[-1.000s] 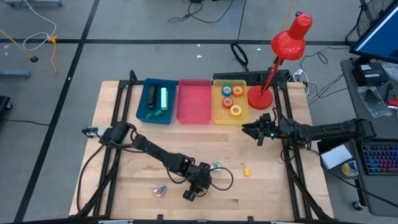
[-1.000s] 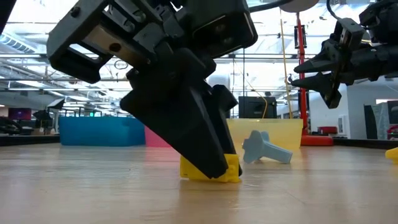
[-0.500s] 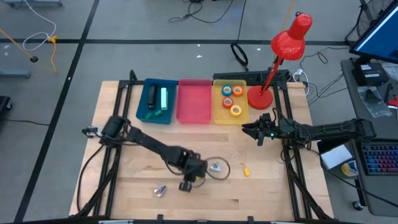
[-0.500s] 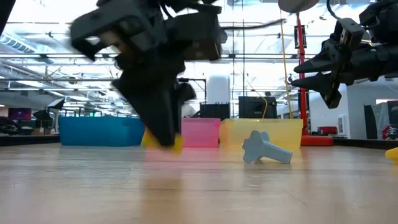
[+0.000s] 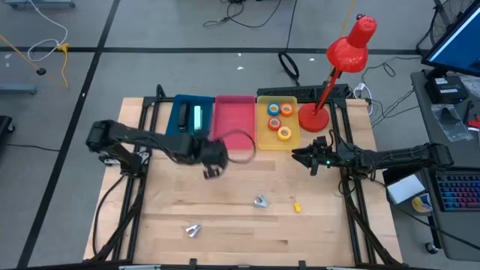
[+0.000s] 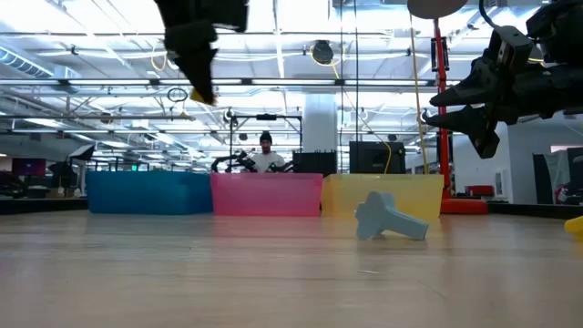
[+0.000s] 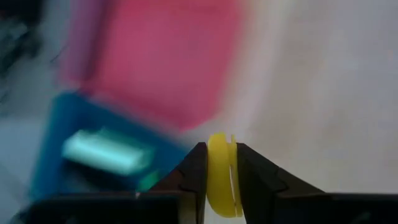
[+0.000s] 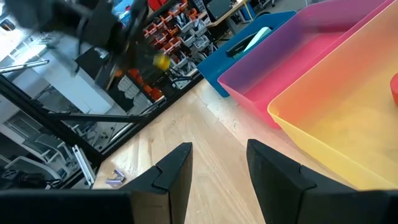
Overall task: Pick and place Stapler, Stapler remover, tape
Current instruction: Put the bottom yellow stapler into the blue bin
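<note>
My left gripper (image 5: 211, 171) hangs high over the table, just in front of the pink bin (image 5: 234, 122), shut on a small yellow stapler remover (image 7: 219, 180). The low view shows the remover (image 6: 200, 95) well above the board. A grey-blue stapler remover (image 5: 259, 200) lies on the table's near middle, a silver one (image 5: 193, 229) near the front edge, and a small yellow piece (image 5: 297, 206) beside the grey-blue one. Staplers lie in the blue bin (image 5: 189, 121) and tape rolls in the yellow bin (image 5: 277, 124). My right gripper (image 5: 298, 157) hovers open by the yellow bin's near right corner. My left gripper pinches the yellow stapler remover (image 7: 217, 163) between its two fingers (image 7: 191, 174), pointing down from above. The remover is lifted clear of the table and sticks out below the fingertips (image 6: 202, 84).
A red desk lamp (image 5: 337, 67) stands on its base at the far right, next to the yellow bin. The three bins sit side by side along the far edge. Bare board lies between the bins and the loose pieces. A person shows far behind the table (image 6: 265, 155).
My left gripper has risen from the table's near middle and swung toward the far left, up to the bins. It has closed further on the yellow stapler remover, which went from resting on the board to lifted clear. The grey-blue remover stayed in place.
</note>
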